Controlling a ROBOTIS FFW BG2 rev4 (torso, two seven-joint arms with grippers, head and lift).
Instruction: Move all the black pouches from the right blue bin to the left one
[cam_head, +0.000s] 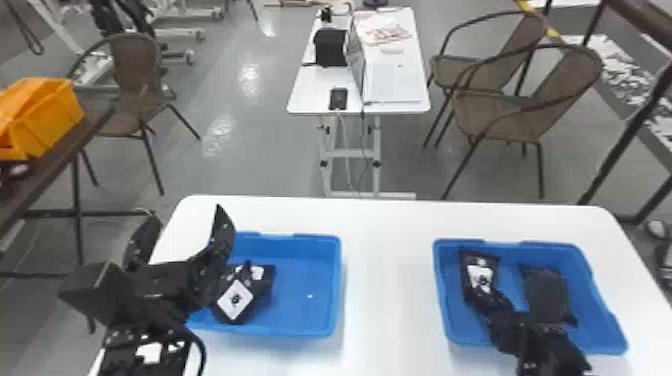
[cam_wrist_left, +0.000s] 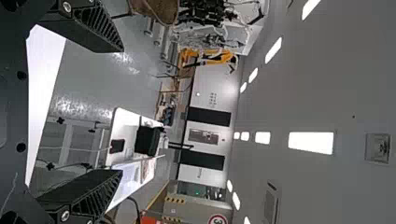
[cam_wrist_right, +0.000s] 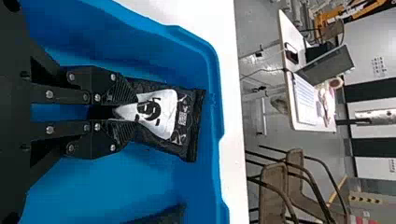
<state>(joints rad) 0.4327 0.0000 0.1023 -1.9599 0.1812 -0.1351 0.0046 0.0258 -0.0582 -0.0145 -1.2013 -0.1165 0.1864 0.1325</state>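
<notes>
Over there, the pouches (cam_head: 236, 300) heaped in the left bin (cam_head: 302, 315) could slide if another lands crooked on them; across the table (cam_head: 387, 280) a weak hold might let one drop; in the right bin (cam_head: 592, 295) the labelled pouch (cam_wrist_right: 161, 114) is pinched at one end only, so its free end may sag and snag the rim on the way up; the plain pouch (cam_head: 545, 295) lies apart beside it. The left claw (cam_wrist_left: 122, 111) is spread wide and empty, raised by the left bin; the right claw (cam_wrist_right: 136, 112) is drawn narrow, squeezing the labelled pouch inside the right bin.
</notes>
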